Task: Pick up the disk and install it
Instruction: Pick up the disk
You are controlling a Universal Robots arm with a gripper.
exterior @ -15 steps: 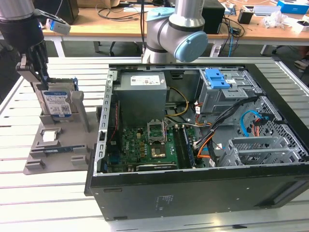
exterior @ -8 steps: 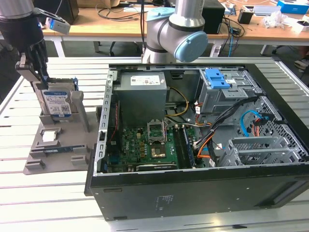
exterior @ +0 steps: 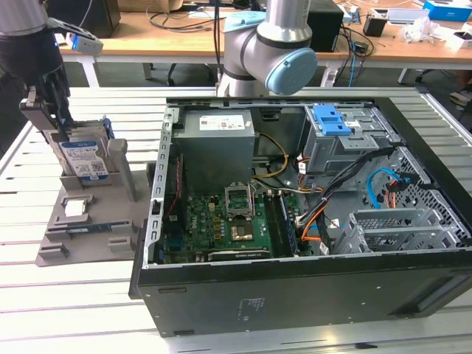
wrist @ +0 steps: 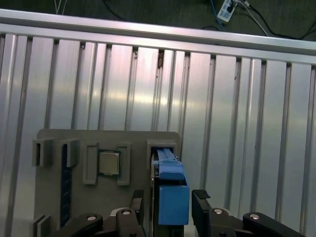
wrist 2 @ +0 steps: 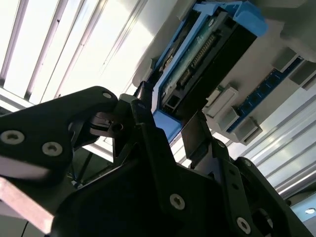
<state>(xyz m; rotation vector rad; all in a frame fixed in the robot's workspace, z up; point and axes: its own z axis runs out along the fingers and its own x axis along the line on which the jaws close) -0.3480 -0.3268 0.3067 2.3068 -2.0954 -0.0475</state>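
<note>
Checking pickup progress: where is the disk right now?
At the exterior view's left, the disk stands on edge in the grey holder, beside the open computer case.

On the exterior view's left, the disk (exterior: 82, 158) stands in the holder (exterior: 122, 181), the CPU chip (exterior: 74, 209) lying in front. The computer case (exterior: 295, 295) sits to their right.

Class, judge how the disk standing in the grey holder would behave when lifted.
The disk likely stays stiff and feels heavy for its size: a metal body in a blue plastic frame. Standing on edge in the grey holder, it may tip if freed from the slot and nudged.
</note>
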